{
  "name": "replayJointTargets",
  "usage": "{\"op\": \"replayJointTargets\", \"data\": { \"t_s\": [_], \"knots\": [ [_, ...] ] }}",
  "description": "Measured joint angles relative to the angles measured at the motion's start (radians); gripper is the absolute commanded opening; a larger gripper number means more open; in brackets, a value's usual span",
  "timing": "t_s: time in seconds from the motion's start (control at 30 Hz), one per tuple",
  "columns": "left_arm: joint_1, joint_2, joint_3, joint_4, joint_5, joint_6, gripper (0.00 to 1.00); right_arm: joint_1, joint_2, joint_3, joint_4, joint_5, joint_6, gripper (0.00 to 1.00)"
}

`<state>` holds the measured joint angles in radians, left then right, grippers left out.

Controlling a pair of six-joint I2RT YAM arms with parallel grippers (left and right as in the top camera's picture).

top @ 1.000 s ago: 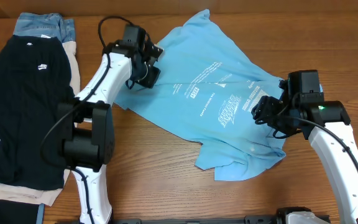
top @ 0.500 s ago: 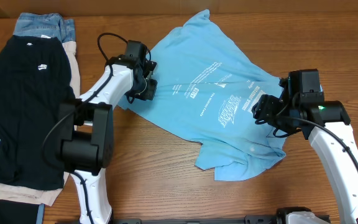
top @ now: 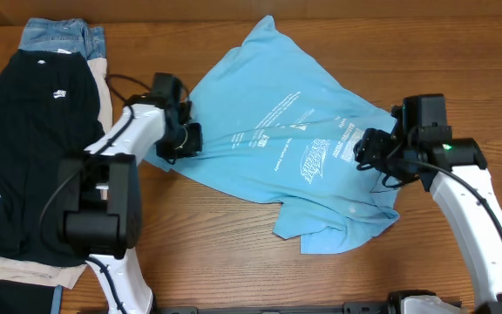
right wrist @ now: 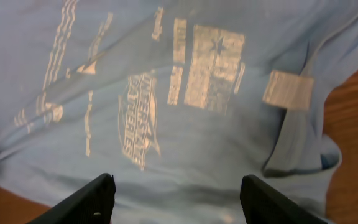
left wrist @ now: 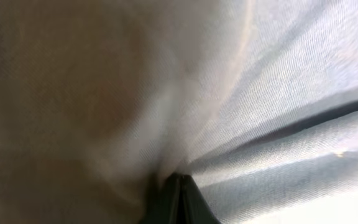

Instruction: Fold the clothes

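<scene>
Sky-blue T-shirt (right wrist: 241, 149) print: white lettering and a starred flag emblem (right wrist: 215, 68), none legible.
Neck tag (right wrist: 288, 90): pale patch, unreadable.
Black T-shirt (top: 33, 166), upper left: small white logo (top: 58, 94), unreadable.

The sky-blue T-shirt (top: 260, 96) is thin, matt, creased cloth with flat white print, the table (top: 234, 262) smooth wood with a faint sheen, the black T-shirt (top: 24, 157) matt cloth, the jeans (top: 59, 35) coarser faded denim.
</scene>
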<state>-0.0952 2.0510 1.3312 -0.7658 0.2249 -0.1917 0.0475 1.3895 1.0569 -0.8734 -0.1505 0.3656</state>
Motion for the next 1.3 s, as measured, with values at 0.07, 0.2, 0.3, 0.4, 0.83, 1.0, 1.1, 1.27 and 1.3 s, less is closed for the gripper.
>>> {"op": "replayJointTargets", "data": {
  "t_s": [0.07, 0.2, 0.3, 0.4, 0.83, 1.0, 1.1, 1.27, 1.3],
  "knots": [
    [0.028, -0.001, -0.010, -0.005, 0.055, -0.005, 0.04, 0.000, 0.048, 0.001, 0.050, 0.003, 0.000, 0.68],
    [0.058, -0.021, -0.039, -0.027, 0.114, -0.008, 0.04, -0.001, 0.154, 0.002, 0.185, 0.012, 0.000, 0.68],
    [0.062, -0.051, -0.073, -0.046, 0.113, -0.006, 0.04, -0.004, 0.220, 0.002, 0.304, 0.027, -0.009, 0.63],
    [0.063, -0.088, -0.111, -0.061, 0.085, 0.016, 0.04, -0.011, 0.260, 0.002, 0.403, 0.045, -0.024, 0.48],
    [0.063, -0.500, -0.153, -0.001, -0.028, 0.071, 0.55, -0.017, 0.436, 0.003, 0.506, 0.076, -0.030, 0.07],
    [0.063, -0.529, -0.153, 0.026, -0.058, 0.071, 0.61, -0.010, 0.442, 0.003, 0.501, 0.057, -0.029, 0.06],
    [0.063, -0.529, -0.153, 0.061, -0.066, 0.072, 0.63, 0.026, 0.472, 0.004, 0.473, 0.050, -0.030, 0.06],
    [0.063, -0.529, -0.153, 0.094, -0.069, 0.092, 0.66, 0.078, 0.499, 0.014, 0.451, 0.050, -0.029, 0.06],
    [0.063, -0.529, -0.153, 0.098, -0.069, 0.098, 0.66, 0.086, 0.500, 0.020, 0.443, 0.050, -0.030, 0.06]
  ]
}}
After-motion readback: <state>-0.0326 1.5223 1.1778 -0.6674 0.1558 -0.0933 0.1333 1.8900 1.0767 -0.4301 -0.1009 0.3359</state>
